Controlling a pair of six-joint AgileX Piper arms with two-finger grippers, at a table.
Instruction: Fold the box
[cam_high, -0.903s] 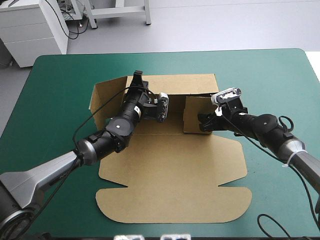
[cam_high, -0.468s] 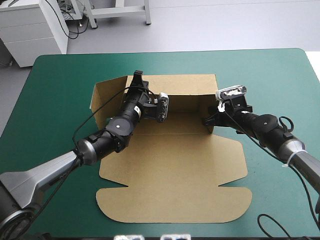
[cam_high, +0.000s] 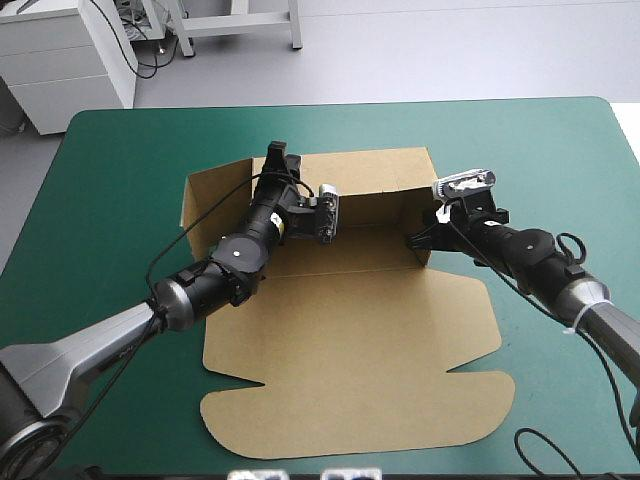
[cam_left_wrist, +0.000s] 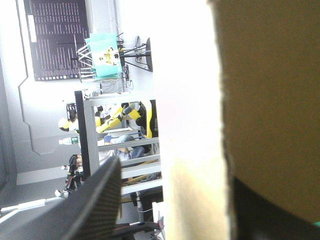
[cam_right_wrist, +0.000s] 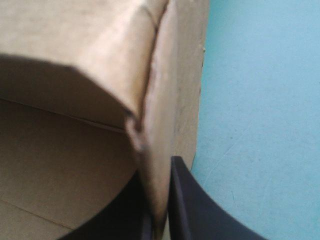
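Note:
The brown box (cam_high: 350, 340) lies as a cut sheet on the teal-green cover (cam_high: 120, 180), its back wall (cam_high: 370, 175) raised and its lid flat toward the front. My left gripper (cam_high: 274, 158) sits at the top of the back wall near its left end. In the left wrist view this gripper (cam_left_wrist: 175, 210) is open, one black finger (cam_left_wrist: 95, 200) standing apart from the board's edge (cam_left_wrist: 270, 90). My right gripper (cam_high: 418, 240) is shut on the box, at the upright right side wall. The right wrist view shows the gripper (cam_right_wrist: 160, 210) pinching that wall (cam_right_wrist: 170, 90).
The box's left side flap (cam_high: 215, 200) leans up and outward beside my left arm. Teal-green cover (cam_right_wrist: 260, 100) shows on all sides of the sheet, widest at the left and the far right. The lid's rounded front edge (cam_high: 350, 450) lies near the table's front.
The right gripper closed on the right side wall and stood it upright from leaning inward. The left gripper's fingers opened. The flat sheet shifted slightly, its front swinging right.

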